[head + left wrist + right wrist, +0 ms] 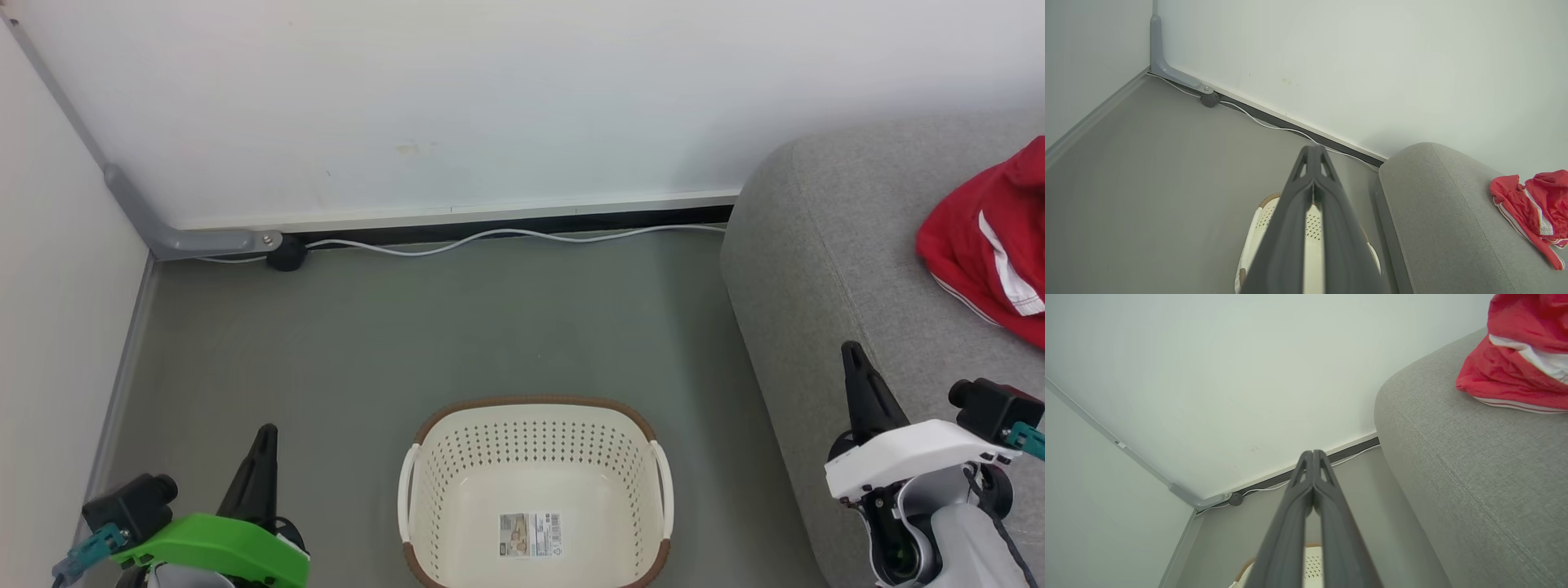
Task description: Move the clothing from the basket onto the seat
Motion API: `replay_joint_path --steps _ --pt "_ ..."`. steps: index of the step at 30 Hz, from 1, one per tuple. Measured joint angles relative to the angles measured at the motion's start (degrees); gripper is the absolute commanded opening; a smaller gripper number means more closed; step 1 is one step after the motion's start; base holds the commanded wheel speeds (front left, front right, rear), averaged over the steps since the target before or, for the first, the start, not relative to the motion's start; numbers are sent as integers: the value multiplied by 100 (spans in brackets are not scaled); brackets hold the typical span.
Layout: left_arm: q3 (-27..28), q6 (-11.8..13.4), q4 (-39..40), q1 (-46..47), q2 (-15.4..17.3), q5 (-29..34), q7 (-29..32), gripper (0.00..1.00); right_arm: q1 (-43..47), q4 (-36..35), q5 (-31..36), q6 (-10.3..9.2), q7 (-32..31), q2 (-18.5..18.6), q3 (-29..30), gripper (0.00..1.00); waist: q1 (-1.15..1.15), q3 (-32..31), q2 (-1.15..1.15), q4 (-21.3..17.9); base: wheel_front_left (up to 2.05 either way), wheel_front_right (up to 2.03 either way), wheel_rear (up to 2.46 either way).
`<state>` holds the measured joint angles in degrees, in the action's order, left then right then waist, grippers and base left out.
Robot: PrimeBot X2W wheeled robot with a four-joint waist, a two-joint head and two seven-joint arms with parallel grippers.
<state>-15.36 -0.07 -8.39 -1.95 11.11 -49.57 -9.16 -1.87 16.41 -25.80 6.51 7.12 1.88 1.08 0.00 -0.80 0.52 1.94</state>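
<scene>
At the right edge of the frame, the clothing [980, 237] is laid on the seat [824, 269]. The basket [535, 402] is set at bottom centre, between the left gripper [267, 433] and right gripper [851, 353], both pressed together. A white cable [490, 234] is run along the skirting.

The left end effector [265, 441] sits at seven o'clock in the head view. Its two dark fingers are pressed together and point to twelve above a green wrist cover [212, 543]. The right end effector [856, 363] sits at four o'clock, fingers likewise closed tip to tip, leaning toward eleven above a white wrist cover [914, 457].
</scene>
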Motion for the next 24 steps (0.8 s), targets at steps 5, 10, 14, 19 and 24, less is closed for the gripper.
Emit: replay_joint_path --steps 5,10,14,19,24 --pt "108 -46 -34 3 -44 -312 90 0 -7 9 -411 1 -119 1 63 0 0 6 0 -15 0 0 0" --pt "230 -91 -68 14 -89 -584 196 0 -27 13 -843 1 -238 1 119 0 0 12 0 -29 0 0 0" --pt "315 -102 -109 16 -127 -768 264 0 -47 15 -1180 1 -311 1 164 0 0 17 0 -41 0 0 0" --pt "434 -152 -158 21 -158 -1088 360 0 -58 16 -1621 1 -420 1 216 0 0 23 0 -54 0 0 0" --pt "555 -197 -210 32 -222 -1396 448 0 -60 16 -2050 2 -503 1 260 0 0 30 0 -67 0 0 0"
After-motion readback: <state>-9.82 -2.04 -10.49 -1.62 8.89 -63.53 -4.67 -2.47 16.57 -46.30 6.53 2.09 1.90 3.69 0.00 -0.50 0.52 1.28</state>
